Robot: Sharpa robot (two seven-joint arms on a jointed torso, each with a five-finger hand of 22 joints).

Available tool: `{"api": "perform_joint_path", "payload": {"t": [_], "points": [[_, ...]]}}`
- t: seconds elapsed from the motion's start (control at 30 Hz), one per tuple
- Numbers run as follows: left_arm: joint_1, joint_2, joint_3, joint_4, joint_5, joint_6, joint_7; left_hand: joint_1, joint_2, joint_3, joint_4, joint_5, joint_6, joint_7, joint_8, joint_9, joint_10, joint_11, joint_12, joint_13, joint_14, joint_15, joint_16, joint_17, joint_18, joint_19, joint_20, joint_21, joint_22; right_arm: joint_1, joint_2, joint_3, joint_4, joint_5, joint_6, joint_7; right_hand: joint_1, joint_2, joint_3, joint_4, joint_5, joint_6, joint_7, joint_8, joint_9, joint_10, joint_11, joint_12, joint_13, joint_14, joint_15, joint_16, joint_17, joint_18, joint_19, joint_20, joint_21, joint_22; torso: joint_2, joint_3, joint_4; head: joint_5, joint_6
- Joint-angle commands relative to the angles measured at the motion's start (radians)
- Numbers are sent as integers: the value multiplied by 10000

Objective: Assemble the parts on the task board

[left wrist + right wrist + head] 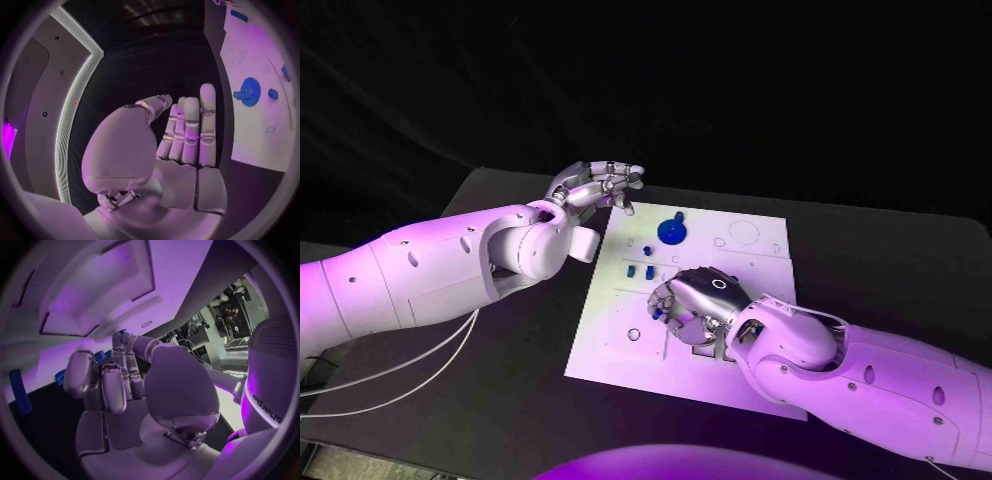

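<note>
Under both arms lies the table (pixel 473 400), black, with the board (pixel 625 345) in its middle. Beyond the right fingers on the board sits a round blue disc (pixel 672 233), and between it and those fingers stand several small blue parts (pixel 640 271).

Right hand (pixel 697 300) hovers low over the board's middle, fingers curled downward. In the right wrist view a small blue piece (pixel 100 356) shows at the fingertips (pixel 78 372), but I cannot tell whether they pinch it or merely hang over it. Left hand (pixel 596 187) sits off the board's far corner, fingers (pixel 190 130) straight, close together and holding nothing; the disc (pixel 249 92) lies well apart from them on the board.

Main risk, as I judge it: the right fingers crowd the small parts. If they close or descend slightly off line, they may knock a neighbouring part over or push it out of its seat. If a part is in fact pinched, a shallow grip at the very tips could let it twist or drop while it is carried to its socket, and a tilted part would jam rather than seat. The board itself looks unclamped, so a sideways push from the right fingers could slide it, with the left hand too far off to steady it.
</note>
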State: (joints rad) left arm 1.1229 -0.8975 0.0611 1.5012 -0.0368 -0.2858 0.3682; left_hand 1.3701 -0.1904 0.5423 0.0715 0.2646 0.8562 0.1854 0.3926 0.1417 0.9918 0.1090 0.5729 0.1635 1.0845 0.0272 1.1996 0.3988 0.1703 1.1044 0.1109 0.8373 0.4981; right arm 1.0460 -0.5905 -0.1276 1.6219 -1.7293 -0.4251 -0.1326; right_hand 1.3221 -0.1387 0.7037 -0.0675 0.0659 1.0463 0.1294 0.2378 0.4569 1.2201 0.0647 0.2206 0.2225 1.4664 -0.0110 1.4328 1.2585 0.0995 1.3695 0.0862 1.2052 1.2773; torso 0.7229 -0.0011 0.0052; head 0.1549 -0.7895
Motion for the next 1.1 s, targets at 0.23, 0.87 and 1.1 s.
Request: {"api": "perform_joint_path", "payload": {"t": [0.23, 0.87, 1.1], "points": [[7, 10, 5, 31, -44, 176, 22, -23, -12, -28, -48, 54, -78, 14, -16, -14, -61, -28, 57, 15, -73, 10, -37, -16, 133, 12, 39, -33, -9, -46, 95, -27, -150, -80, 460, 34, -123, 28, 2, -18, -11, -3, 77, 28, 10, -28, -36, -2, 4, 402, -46, 17, -39, -74, -107, 13, -86, -44, -2, -1, -13, -3, 3], [7, -22, 5, 42, -50, 190, -15, -23, -12, -28, -48, 54, -78, 14, -16, -14, -61, -28, 57, 15, -73, 10, -37, -16, 133, 12, 39, -33, -9, -45, -207, -35, 21, 80, -260, 139, -615, -339, -140, -21, 157, -1302, 430, -868, -399, -1141, 381, -603, -293, 320, 299, -75, -238, 37, -468, 294, -657, -380, -7, -6, -3, 2, -21], [7, -46, 5, 44, -59, 194, -29, -23, -12, -28, -48, 54, -78, 14, -16, -14, -61, -28, 57, 15, -73, 10, -37, -16, 133, 12, 39, -33, -9, 52, -705, 14, 471, 123, -542, 119, -635, -360, -147, -19, 156, -1306, 414, -880, -406, -1176, 382, -613, -311, 310, 306, -90, -270, 48, -492, 307, -699, -407, -18, -5, -23, -30, 4]]}}
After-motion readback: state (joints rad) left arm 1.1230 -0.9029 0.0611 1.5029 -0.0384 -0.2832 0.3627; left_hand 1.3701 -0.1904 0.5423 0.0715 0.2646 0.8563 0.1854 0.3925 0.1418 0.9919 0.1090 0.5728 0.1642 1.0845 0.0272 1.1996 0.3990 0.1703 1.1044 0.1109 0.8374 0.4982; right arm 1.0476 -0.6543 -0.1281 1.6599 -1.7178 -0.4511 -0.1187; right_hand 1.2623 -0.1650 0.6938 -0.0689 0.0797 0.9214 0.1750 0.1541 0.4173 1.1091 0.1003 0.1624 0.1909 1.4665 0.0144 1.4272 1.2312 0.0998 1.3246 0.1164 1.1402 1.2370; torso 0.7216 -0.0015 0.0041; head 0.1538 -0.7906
